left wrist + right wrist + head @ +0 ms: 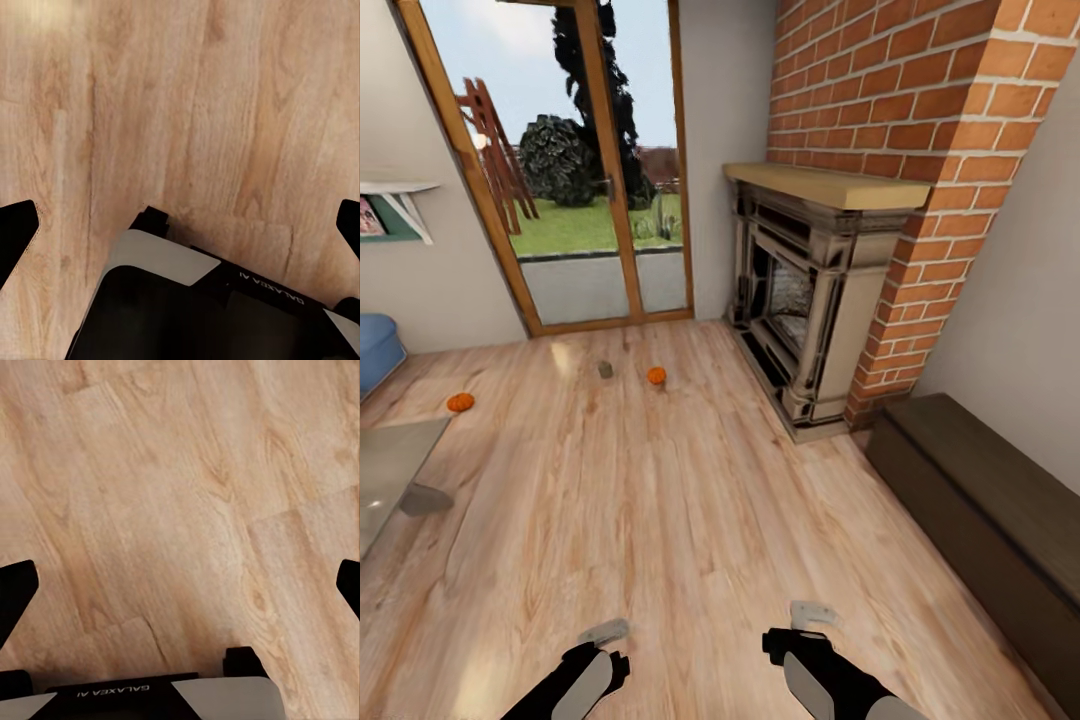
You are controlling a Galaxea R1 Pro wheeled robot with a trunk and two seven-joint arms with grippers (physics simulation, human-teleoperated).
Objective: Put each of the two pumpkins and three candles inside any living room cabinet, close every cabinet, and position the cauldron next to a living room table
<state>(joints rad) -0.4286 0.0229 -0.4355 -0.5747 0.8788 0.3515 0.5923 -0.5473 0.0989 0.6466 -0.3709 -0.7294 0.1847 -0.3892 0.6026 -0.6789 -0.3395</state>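
Two small orange pumpkins lie on the wood floor far ahead, one (459, 402) near the table's far corner, the other (657, 375) in front of the glass door. A stubby grey candle (605, 369) stands just left of that second pumpkin. The low dark brown cabinet (980, 500) runs along the right wall, its fronts closed. The grey table (390, 470) shows at the left edge. My left gripper (605, 632) (180, 225) and right gripper (812, 613) (180, 585) hang low over bare floor, both open and empty. The cauldron is out of view.
An ornate fireplace (810, 290) under a brick chimney stands between the door and the cabinet. A blue seat (375, 345) sits at the far left by the wall. A glass patio door (600, 170) closes the far side. My own base (187, 300) shows under the wrists.
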